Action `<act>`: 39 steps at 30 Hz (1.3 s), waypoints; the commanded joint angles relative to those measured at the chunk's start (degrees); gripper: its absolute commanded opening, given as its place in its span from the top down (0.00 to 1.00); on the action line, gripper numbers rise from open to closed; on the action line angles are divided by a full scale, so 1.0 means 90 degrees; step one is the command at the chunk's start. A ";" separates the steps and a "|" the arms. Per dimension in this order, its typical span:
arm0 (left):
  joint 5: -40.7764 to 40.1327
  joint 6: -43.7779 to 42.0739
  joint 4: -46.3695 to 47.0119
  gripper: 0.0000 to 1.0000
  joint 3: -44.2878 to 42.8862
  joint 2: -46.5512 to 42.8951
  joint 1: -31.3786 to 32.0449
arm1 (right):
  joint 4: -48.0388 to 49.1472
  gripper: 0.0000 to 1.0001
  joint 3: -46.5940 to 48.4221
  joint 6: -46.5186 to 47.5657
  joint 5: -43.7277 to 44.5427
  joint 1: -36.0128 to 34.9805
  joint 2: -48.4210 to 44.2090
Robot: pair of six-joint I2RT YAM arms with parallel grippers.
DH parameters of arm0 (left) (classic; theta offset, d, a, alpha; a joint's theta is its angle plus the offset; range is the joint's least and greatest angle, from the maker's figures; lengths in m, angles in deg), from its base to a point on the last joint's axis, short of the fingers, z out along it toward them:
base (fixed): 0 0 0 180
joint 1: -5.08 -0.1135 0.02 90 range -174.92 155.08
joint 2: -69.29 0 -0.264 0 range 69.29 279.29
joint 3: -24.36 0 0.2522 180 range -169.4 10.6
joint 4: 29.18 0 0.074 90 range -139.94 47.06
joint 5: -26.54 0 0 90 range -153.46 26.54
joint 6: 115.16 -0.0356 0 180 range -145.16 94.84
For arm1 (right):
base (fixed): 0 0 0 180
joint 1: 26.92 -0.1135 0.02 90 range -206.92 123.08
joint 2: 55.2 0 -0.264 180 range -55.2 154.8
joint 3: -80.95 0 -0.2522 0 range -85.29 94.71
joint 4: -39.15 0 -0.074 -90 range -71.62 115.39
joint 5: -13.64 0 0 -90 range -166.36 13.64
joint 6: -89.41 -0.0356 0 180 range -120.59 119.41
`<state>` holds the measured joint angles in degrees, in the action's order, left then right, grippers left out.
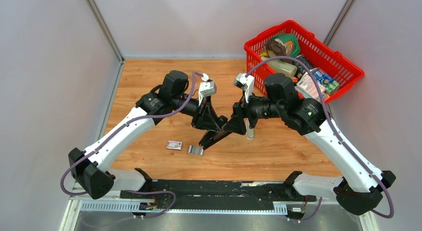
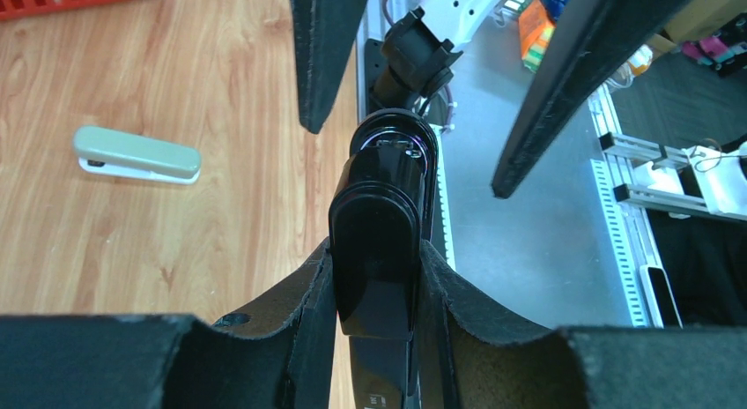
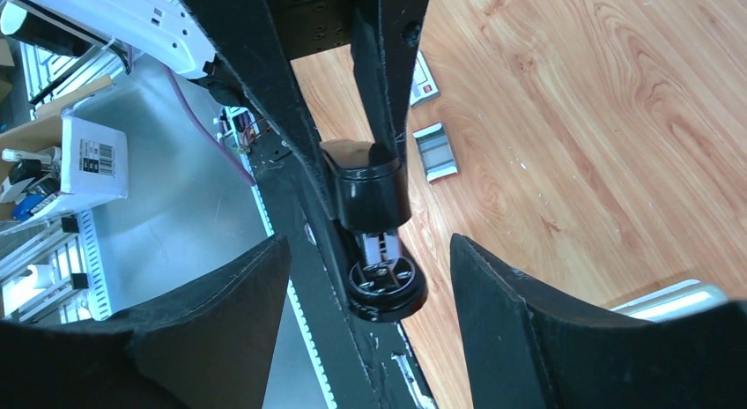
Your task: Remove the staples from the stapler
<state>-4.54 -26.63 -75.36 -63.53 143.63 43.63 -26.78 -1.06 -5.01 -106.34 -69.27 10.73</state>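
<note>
Left gripper (image 2: 374, 259) clamped on the stapler (image 3: 370, 193), mid-frame in the top view. Its long axis runs straight toward the right gripper (image 3: 368, 250), whose fingers stand apart astride the far end. Small open tray on the table (image 1: 149, 76), lower left of the stapler. Red basket (image 1: 267, 32), upper right, holds a bottle (image 1: 281, 66) and packets (image 1: 323, 80).

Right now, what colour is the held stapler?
Black; the stapler shows best in left wrist view.

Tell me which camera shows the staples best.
Right wrist: the staples are inside the stapler and hardly show even there. Top external does not show the staples. Left wrist does not show them.
</note>
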 commanded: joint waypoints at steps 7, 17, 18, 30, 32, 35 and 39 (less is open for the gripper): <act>0.0592 0.0320 0.0713 1.00 0.0219 -0.0321 0.0014 | 0.0698 0.50 -0.0383 0.0150 -0.0174 -0.0041 -0.0099; 0.0690 0.0310 0.0800 1.00 0.0317 -0.0546 0.0014 | 0.0796 0.57 -0.0569 0.0111 -0.0888 -0.0070 -0.0060; 0.0719 0.0310 0.0810 1.00 0.0317 -0.0556 0.0014 | 0.0786 0.58 -0.0579 0.0111 -0.0927 -0.0070 -0.0050; 0.0905 0.0496 0.1171 1.00 0.0473 -0.0809 0.0014 | 0.0805 0.84 -0.0676 0.0091 -0.0908 -0.0246 -0.0070; 0.0924 0.0515 0.1200 1.00 0.0483 -0.0829 0.0014 | 0.0854 0.94 -0.0755 0.0053 -0.0801 -0.0265 -0.0118; 0.0905 0.0525 0.1268 1.00 0.0512 -0.0868 0.0014 | 0.1020 1.00 -0.1008 -0.0055 -0.0683 -0.0314 -0.0245; 0.0418 0.0671 0.1696 1.00 0.0716 -0.1218 0.0014 | 0.1410 1.00 -0.1700 -0.0260 -0.0663 -0.0402 -0.0625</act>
<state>-0.59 -23.42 -69.64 -57.34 138.19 43.63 -17.20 -11.18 -5.60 -113.86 -71.76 8.26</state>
